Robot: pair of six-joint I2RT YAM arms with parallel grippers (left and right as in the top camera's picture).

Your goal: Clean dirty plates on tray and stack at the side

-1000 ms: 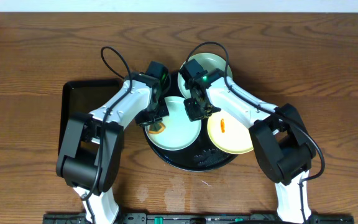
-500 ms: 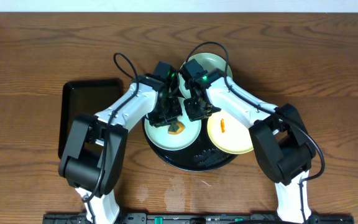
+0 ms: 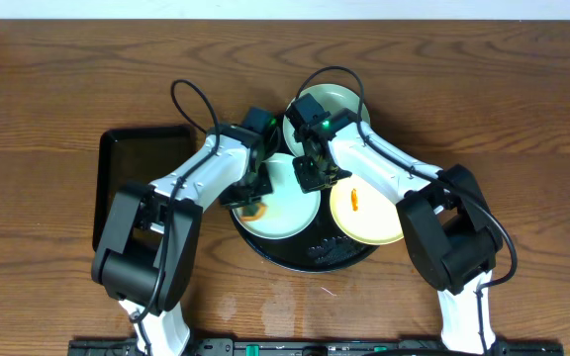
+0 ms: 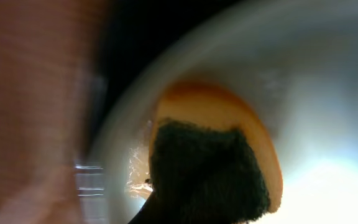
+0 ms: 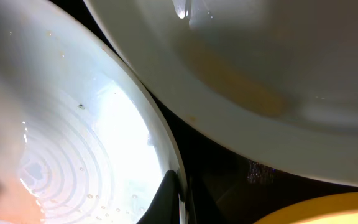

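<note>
The round black tray (image 3: 327,253) holds three plates. On its front left lies a mint plate (image 3: 287,210), and my left gripper (image 3: 253,194) is shut on an orange sponge with a dark scouring face (image 4: 210,171), pressed on that plate's left part. My right gripper (image 3: 314,178) is shut on the same plate's right rim; its dark fingertips (image 5: 166,198) pinch the thin edge. Another mint plate (image 3: 330,104) lies behind, and it is also in the right wrist view (image 5: 260,68). The yellow plate (image 3: 369,216) on the right carries an orange smear (image 3: 354,201).
A smaller rectangular black tray (image 3: 127,168) lies on the wooden table (image 3: 57,89) to the left of the round one. Both arms cross over the round tray's back half, their cables looping above. Wet patches mark the table (image 3: 265,297) in front.
My left gripper swept the sponge to the right across the front mint plate, then back to its left part. The right gripper has kept still on the rim.
</note>
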